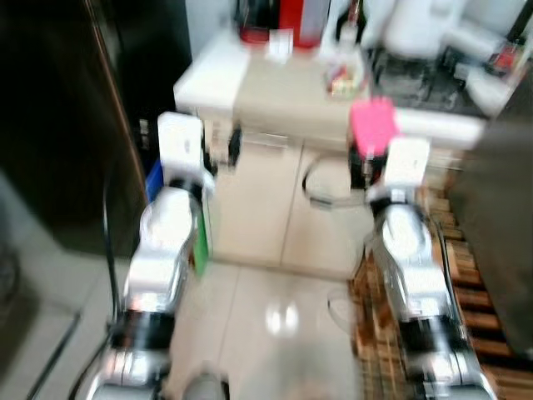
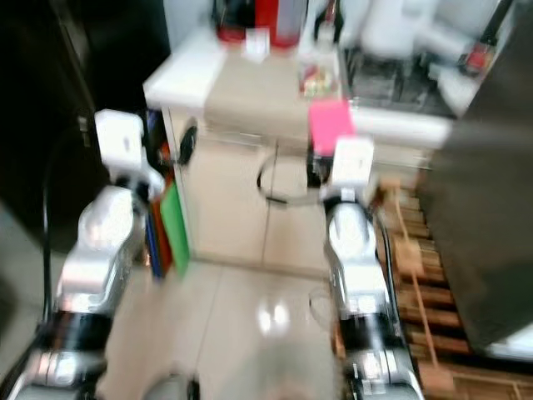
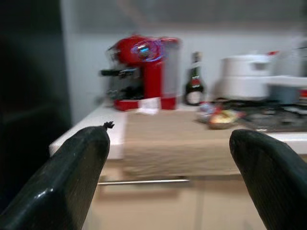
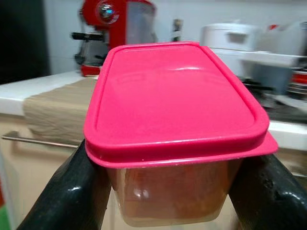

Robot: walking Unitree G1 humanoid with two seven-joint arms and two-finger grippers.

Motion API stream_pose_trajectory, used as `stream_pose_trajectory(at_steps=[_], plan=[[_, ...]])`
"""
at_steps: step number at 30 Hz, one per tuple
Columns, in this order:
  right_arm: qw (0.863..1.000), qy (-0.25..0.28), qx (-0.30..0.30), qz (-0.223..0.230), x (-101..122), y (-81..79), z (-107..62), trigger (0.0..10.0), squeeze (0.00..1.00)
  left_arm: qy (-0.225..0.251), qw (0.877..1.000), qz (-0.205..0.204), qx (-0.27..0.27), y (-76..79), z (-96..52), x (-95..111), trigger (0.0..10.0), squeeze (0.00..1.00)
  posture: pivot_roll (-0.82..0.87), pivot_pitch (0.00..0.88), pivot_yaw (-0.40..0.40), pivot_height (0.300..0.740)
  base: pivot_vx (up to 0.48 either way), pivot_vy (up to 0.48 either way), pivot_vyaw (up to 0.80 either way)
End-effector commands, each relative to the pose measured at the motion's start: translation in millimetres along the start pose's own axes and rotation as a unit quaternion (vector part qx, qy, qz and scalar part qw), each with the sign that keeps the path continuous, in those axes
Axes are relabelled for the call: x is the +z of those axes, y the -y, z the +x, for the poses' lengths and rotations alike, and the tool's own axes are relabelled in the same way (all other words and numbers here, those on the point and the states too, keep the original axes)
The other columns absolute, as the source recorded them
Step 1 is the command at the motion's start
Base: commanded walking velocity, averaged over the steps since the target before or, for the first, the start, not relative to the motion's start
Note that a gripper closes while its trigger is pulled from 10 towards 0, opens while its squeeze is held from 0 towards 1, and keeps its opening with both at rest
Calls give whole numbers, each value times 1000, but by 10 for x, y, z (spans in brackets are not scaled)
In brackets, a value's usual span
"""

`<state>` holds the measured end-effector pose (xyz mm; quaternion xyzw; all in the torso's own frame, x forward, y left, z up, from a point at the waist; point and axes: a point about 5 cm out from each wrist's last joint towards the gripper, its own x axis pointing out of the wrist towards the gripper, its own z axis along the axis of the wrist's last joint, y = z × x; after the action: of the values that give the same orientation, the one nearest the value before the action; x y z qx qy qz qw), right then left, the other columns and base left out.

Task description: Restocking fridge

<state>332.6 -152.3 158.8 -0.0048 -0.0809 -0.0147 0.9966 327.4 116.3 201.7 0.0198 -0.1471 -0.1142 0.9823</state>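
My right gripper (image 4: 175, 191) is shut on a clear food container with a pink lid (image 4: 175, 100), held level in front of me; in the eye views the pink lid (image 1: 373, 125) shows above the right wrist, before the counter. My left gripper (image 3: 168, 177) is open with nothing between its black fingers (image 3: 72, 177), raised at about the same height near the counter's left corner (image 1: 187, 83). A tall dark surface (image 1: 58, 125), possibly the fridge, stands at the left.
A white counter (image 1: 316, 96) with cream cabinets is ahead. On it stand a red coffee machine (image 3: 144, 72), a dark bottle (image 3: 194, 79), a white pot (image 3: 247, 76) and a small bowl (image 3: 218, 117). Wooden slats (image 1: 466, 300) lie at the right. Tiled floor (image 1: 266, 317) lies below.
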Motion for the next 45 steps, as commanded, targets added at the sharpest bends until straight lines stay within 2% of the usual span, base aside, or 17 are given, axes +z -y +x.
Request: stream_pose_trajectory(at_steps=[1, 5, 8, 11, 17, 26, 31, 36, 38, 39, 40, 42, 43, 45], plan=[[1000, -1, -3, 4, 2, 10, -2, 0, 0, -4, 1000, 3, 1, -19, -7, -8, 10000, 0, 53, 0, -32, 740, -259, -255, 0], [1000, -1, -5, 1, -1, 36, -22, 0, 0, -6, 1000, -5, -5, 0, -7, -26, 10000, 0, 41, 0, -26, 740, 0, 0, 0], [1000, 1, -12, -5, 5, 85, -38, 0, 0, 3, 999, -46, -25, 23, -2, -25, 10000, 0, 13, 0, -16, 740, 0, 0, 0], [1000, 2, -17, -8, 13, 122, -44, 0, 0, 1, 999, -29, -38, 64, 13, -29, 10000, 0, 6, 0, -11, 740, 0, -160, 0], [1000, 2, -16, -10, -3, 125, -72, 0, 0, 9, 998, -36, -49, 111, 26, 13, 10000, 0, 13, 0, -3, 740, 0, -480, 0], [1000, 0, -12, -11, -37, 112, -135, 0, 0, 13, 997, -45, -67, 128, -43, 4, 10000, 0, -4, 0, 10, 740, 0, -480, 0], [1000, -4, -5, -15, -43, 142, -179, 0, 0, 7, 997, -57, -60, 158, -22, -18, 10000, 0, -14, 0, 6, 740, 0, 0, 0], [999, -5, 37, -4, -39, 107, -238, 0, 0, 8, 997, -57, -60, 165, -26, -13, 10000, 0, -10, 0, -3, 740, 0, 0, 0], [997, -34, 73, -7, -120, 162, -348, 0, 0, 8, 997, -57, -59, 155, -38, -12, 10000, 0, -8, 0, -7, 740, 0, 0, 0], [997, -34, 73, -7, -120, 162, -348, 0, 0, 8, 997, -57, -59, 155, -38, -12, 10000, 0, -8, 0, -7, 740, 0, 0, 0], [995, -48, 84, -12, -162, 208, -403, 0, 0, 8, 997, -57, -58, 149, -43, -15, 10000, 0, -8, 0, -7, 740, 0, 0, 0], [992, -100, 68, -42, -324, 497, -556, 0, 0, 4, 997, -58, -58, 141, -50, -31, 10000, 0, -26, 0, -4, 740, 0, 0, 0], [990, -116, 60, -53, -366, 591, -601, 0, 0, 3, 997, -58, -58, 141, -50, -35, 10000, 0, -26, 0, -4, 740, 0, 0, 0], [987, -144, 1, -74, -429, 911, -705, 0, 0, -1, 996, -61, -62, 156, -48, -51, 10000, 0, -45, 0, 6, 740, 0, 0, 0]])
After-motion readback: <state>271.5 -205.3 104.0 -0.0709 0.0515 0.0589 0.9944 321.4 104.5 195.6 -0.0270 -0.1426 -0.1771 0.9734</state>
